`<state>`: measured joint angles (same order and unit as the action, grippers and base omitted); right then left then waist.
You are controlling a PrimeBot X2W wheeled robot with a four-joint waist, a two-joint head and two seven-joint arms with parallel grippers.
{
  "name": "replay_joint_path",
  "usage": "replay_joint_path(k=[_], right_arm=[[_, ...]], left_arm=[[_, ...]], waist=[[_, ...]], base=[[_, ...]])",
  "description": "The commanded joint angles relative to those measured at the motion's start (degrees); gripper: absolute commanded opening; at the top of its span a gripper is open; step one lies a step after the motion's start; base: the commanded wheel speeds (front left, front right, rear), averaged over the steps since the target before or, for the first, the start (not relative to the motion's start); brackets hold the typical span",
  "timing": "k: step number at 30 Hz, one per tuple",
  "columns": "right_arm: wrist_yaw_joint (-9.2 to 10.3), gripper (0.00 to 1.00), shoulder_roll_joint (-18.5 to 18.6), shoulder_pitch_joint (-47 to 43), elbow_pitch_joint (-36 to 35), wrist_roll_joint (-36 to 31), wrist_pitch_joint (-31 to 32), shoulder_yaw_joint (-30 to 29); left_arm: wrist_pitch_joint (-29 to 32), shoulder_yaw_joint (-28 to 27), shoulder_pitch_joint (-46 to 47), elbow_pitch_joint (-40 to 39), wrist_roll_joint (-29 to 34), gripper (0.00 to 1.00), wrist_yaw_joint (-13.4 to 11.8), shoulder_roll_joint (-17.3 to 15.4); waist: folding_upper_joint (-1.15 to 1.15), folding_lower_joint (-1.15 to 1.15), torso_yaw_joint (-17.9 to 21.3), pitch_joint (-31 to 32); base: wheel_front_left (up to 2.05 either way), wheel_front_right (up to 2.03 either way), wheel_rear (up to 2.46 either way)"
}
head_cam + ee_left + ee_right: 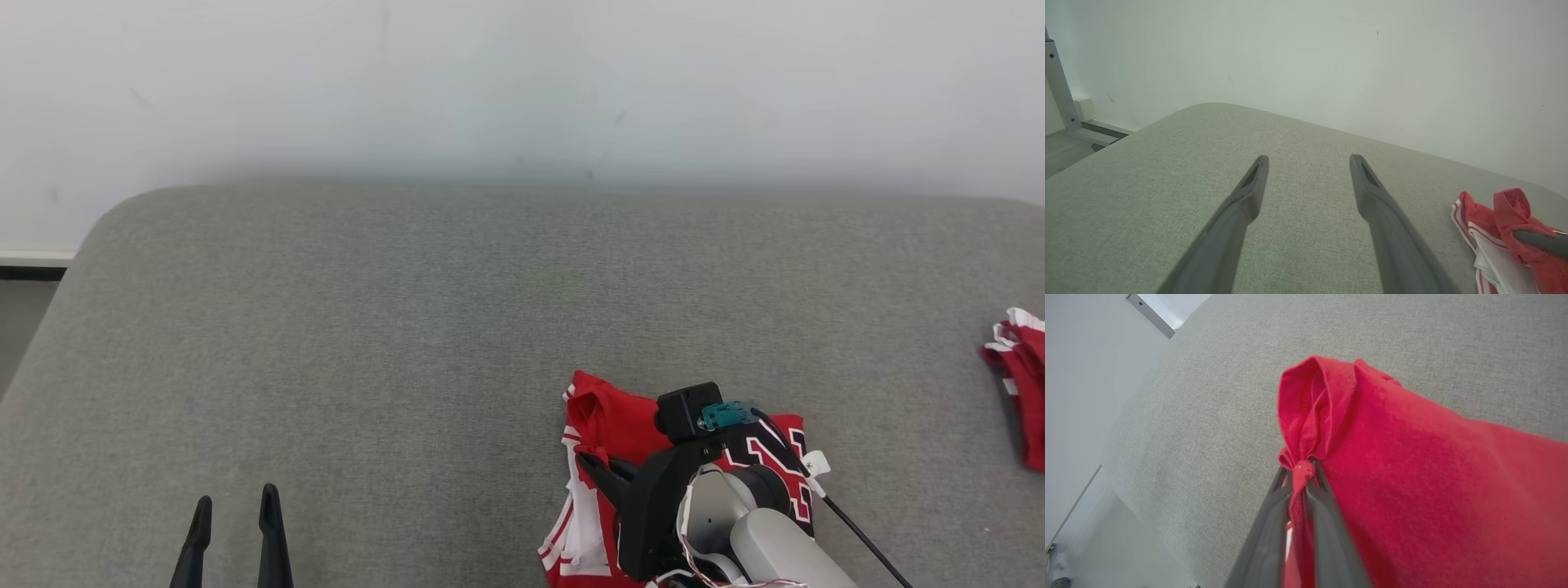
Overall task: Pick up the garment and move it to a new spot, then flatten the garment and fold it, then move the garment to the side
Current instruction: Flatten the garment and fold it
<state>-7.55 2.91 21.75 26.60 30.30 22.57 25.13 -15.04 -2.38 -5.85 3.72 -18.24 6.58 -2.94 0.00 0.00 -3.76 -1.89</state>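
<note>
The red garment [608, 420], trimmed in white and black, lies bunched on the near part of the grey cloth-covered desk [457, 310]. The right gripper [1302, 473] is clamped on a pinched fold at the garment's left edge. Well to the garment's left, the left gripper [235, 510] has its fingers spread wide and holds nothing. Far to the garment's right lies another red-and-white cloth [1020, 384].

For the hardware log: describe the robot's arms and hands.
The left hand has two long, dark grey, tapering fingers; the right hand matches. The right forearm is a pale grey rounded shell with a black bracket, black box, teal plug and thin black cable.
</note>
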Motion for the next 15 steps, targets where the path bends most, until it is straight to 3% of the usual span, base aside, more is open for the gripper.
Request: replay_joint_path(k=[1,5,6,7,15], right_arm=[[0.15,0.0,0.0,0.8,0.8,0.4,-0.7,0.3],[0.15,0.0,0.0,1.8,4.1,0.9,-2.5,1.1],[0.15,0.31,0.0,2.0,4.7,1.1,-2.7,1.4],[0.15,1.0,0.0,2.2,5.2,1.4,-3.2,1.5],[0.15,1.0,0.0,2.8,3.8,5.8,-8.1,0.2]], left_arm=[[-0.2,0.1,-0.5,0.1,-0.4,1.0,0.2,0.1],[-0.2,0.1,-0.7,0.2,-0.4,1.0,0.2,0.1],[-0.2,0.0,-0.8,0.2,-0.4,1.0,0.2,0.1],[-0.2,-0.1,-0.9,0.2,-0.4,1.0,0.2,0.1],[-0.2,-1.1,-1.5,0.0,-0.5,1.0,0.1,0.1]], waist=[[0.0,0.0,-0.9,0.0],[0.0,0.0,-1.9,0.1],[0.0,0.0,-2.0,0.1],[0.0,0.0,-2.1,0.2],[0.0,0.0,-1.0,1.0]], base=[[0.0,0.0,0.0],[0.0,0.0,0.0],[0.0,0.0,0.0],[0.0,0.0,0.0],[0.0,0.0,0.0]])
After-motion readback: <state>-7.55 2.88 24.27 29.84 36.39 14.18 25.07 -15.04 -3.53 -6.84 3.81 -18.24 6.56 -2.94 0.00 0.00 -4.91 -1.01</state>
